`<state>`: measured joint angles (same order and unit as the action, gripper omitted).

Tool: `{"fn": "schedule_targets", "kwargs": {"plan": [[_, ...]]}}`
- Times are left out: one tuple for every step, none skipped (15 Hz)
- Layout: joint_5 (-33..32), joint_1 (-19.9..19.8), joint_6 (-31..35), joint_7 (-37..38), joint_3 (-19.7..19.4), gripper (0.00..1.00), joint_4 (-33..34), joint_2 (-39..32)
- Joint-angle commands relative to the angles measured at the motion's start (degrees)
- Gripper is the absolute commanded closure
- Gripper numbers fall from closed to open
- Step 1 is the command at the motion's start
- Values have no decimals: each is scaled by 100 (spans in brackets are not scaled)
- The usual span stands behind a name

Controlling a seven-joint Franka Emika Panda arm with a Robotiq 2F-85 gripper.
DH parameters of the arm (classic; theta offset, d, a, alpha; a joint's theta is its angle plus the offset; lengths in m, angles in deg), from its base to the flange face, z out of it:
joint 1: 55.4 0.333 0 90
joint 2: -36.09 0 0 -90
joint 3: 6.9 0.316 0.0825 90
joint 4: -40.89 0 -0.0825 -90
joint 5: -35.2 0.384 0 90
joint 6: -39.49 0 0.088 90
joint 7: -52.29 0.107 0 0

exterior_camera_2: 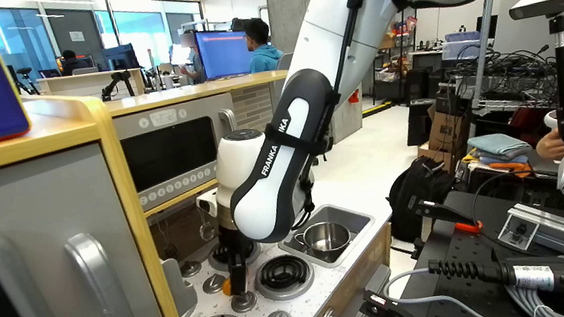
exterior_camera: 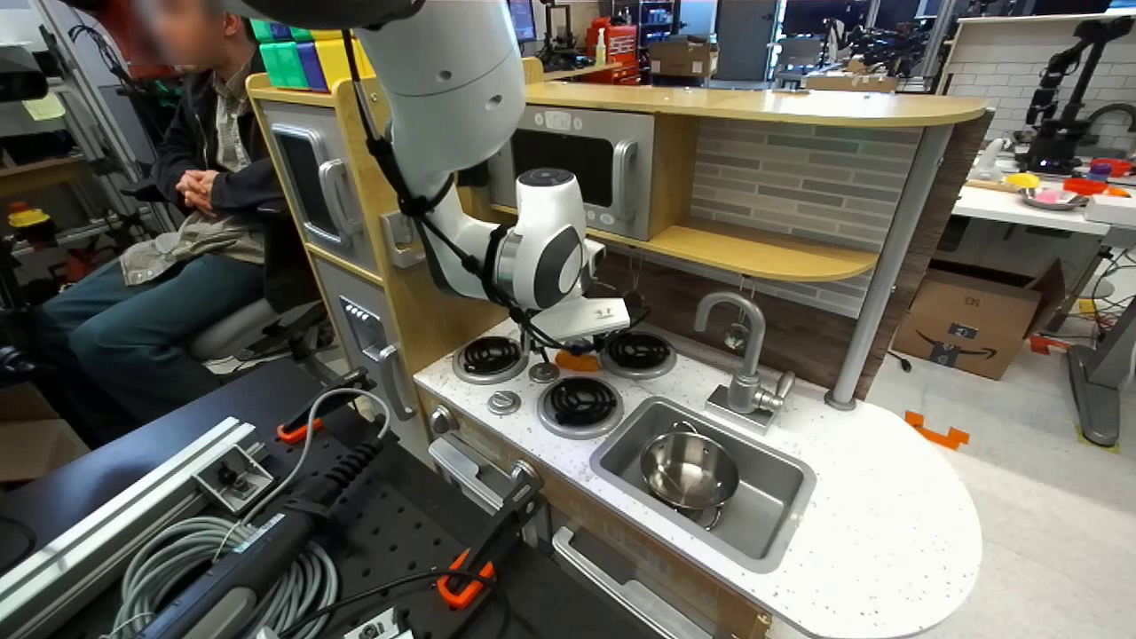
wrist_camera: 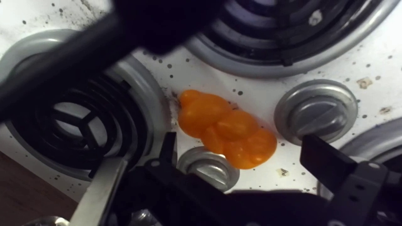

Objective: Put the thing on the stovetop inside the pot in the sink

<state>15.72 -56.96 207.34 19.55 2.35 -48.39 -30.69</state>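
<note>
The tool [wrist_camera: 240, 135] gapes, empty. In wrist view the orange thing [wrist_camera: 227, 128] lies near its centre, long axis ten to four.

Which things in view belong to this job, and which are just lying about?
Belong to the job:
orange lumpy object on the white speckled stovetop
shiny round steel pot inside the rectangular silver sink
black two-fingered gripper, open

Just lying about:
coiled grey cable
brown cardboard box
bulky black backpack
</note>
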Motion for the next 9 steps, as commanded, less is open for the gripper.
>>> {"fn": "schedule_targets", "kwargs": {"plan": [[111,-244,-572,-191,212,26,419,-353],[173,-280,-715,-215,280,26,484,-402],[254,-344,-924,-272,391,31,580,-481],[305,-349,-1113,-277,395,39,645,-542],[323,-315,-1174,-244,343,48,723,-589],[365,-319,-1231,-242,324,55,795,-623],[403,-323,-1307,-231,306,63,835,-624],[430,-312,-1289,-203,279,70,866,-630],[448,-300,-1225,-164,233,77,849,-601]]}}
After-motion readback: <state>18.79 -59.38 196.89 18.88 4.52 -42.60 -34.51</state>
